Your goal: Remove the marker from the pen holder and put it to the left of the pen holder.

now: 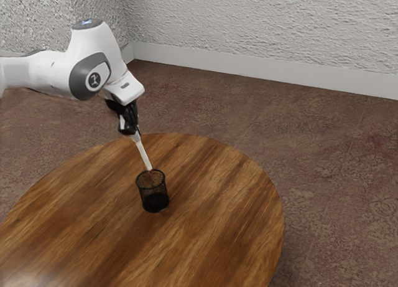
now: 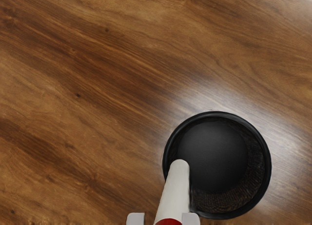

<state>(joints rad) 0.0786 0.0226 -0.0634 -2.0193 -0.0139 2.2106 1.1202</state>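
In the exterior view my gripper is shut on the upper end of the white marker, which slants downward. Its lower tip is at the far rim of the black mesh pen holder, which stands upright. From the wrist view, the marker has its rounded end over one side of the round pen holder, in front of the rim. A red part of the marker is between the tips of my gripper.
The pen holder stands on a round wooden table, whose curved far edge runs behind it. Beyond lie a brown floor and a pale textured wall.
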